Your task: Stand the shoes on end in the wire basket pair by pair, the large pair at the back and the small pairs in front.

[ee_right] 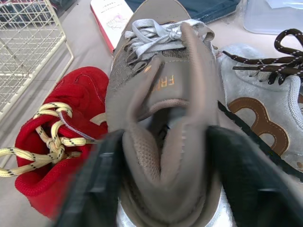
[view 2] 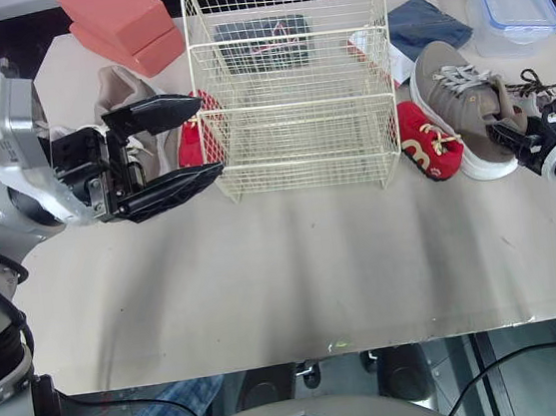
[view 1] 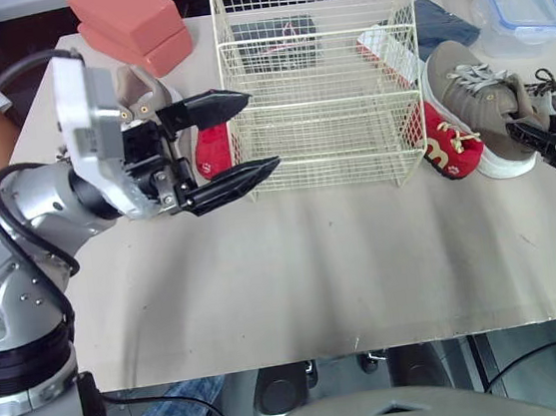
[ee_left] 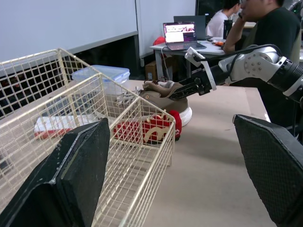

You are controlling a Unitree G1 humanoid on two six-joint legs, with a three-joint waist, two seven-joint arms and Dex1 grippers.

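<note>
The cream wire basket [view 1: 313, 33] stands at the middle back of the table. My left gripper [view 1: 259, 130] hovers open at its front left corner, nothing between the fingers. Just behind it a small red shoe [view 1: 213, 150] leans on the basket's left side, with a taupe shoe [view 1: 133, 84] further left. To the right of the basket lie another small red shoe [view 1: 449, 145], a large taupe shoe [view 1: 482, 104] and a grey shoe [ee_right: 265, 118]. My right gripper [ee_right: 170, 156] is closing on the large taupe shoe's heel collar.
Two pink boxes [view 1: 131, 24] sit at the back left, and a clear container with a blue lid [view 1: 521, 5] at the back right beside a dark blue cloth [view 1: 443, 24]. A dark item [view 1: 273, 33] shows through the basket wires. A person [ee_left: 265, 28] sits beyond the table.
</note>
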